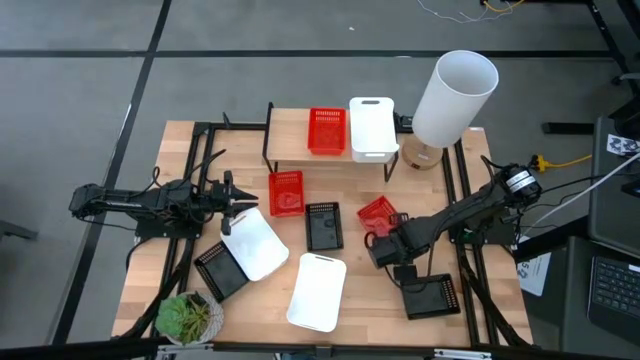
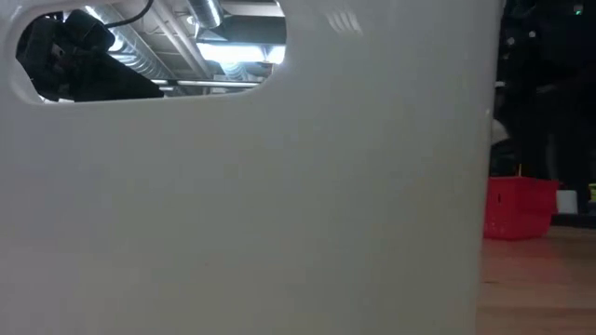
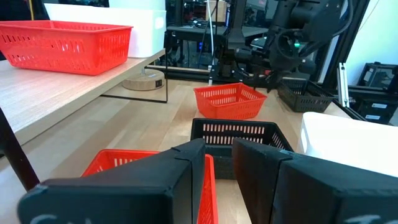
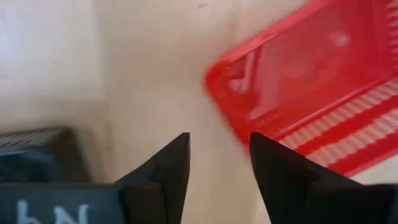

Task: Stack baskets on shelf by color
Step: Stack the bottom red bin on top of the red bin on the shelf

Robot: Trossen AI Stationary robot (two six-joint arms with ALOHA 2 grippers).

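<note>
Working toward the shelf [image 1: 300, 135], already carrying a red basket [image 1: 327, 131] and a white basket [image 1: 372, 127] side by side on its plank. Still lying on the table [image 1: 180, 150] in front of the shelf: a second red basket [image 1: 286, 193] just below the shelf's front edge, a black basket [image 1: 323, 225] beside it, a tilted red basket [image 1: 377, 213] further toward the right arm, two white baskets [image 1: 254, 243] [image 1: 318, 291] and two more black ones [image 1: 221, 270] [image 1: 431, 296] farthest from the shelf. Right gripper [image 4: 217, 158] hovering at the near rim of the tilted red basket [image 4: 311, 93], fingers parted narrowly with only bare wood between them, holding nothing. Left gripper [image 3: 217, 155] waiting beside the second red basket [image 3: 124, 163], fingers nearly together, empty. Probably best: straddling one thin wall of the tilted basket, closing fully before lifting, keeping it level, then nesting it squarely into the red one on the shelf.
</note>
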